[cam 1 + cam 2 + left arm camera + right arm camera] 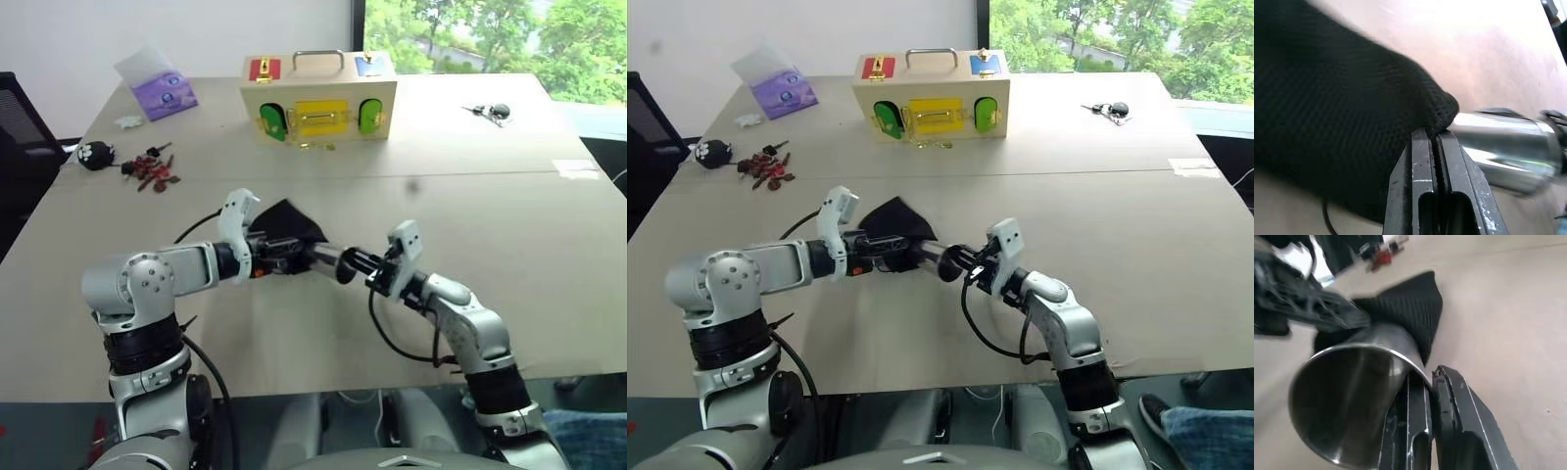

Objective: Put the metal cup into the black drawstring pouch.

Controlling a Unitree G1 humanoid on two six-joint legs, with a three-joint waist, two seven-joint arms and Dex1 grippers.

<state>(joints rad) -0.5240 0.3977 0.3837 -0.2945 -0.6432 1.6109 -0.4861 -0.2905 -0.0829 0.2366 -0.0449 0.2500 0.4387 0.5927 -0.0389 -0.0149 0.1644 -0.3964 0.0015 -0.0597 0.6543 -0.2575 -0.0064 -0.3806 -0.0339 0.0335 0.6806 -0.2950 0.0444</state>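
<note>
The black drawstring pouch [288, 223] hangs just above the table, and my left gripper [277, 257] is shut on its fabric edge [1432, 125]. The metal cup [329, 261] lies roughly level between my two grippers, its closed end at the pouch's mouth and its dark open end facing my right wrist. My right gripper [365, 267] is shut on the cup's rim, with the wall of the cup [1352, 391] pinched between the two fingers. In the left wrist view the shiny cup [1503, 147] touches the pouch [1342, 112] beside my fingertips. How far the cup reaches inside is hidden by the fabric.
A wooden box with coloured latches [318, 98] stands at the back centre. A purple packet [164, 93], a black paw-print toy [95, 154] and small red and dark pieces [150, 171] lie at the back left. Keys [490, 112] lie at the back right. A black chair [20, 127] stands left.
</note>
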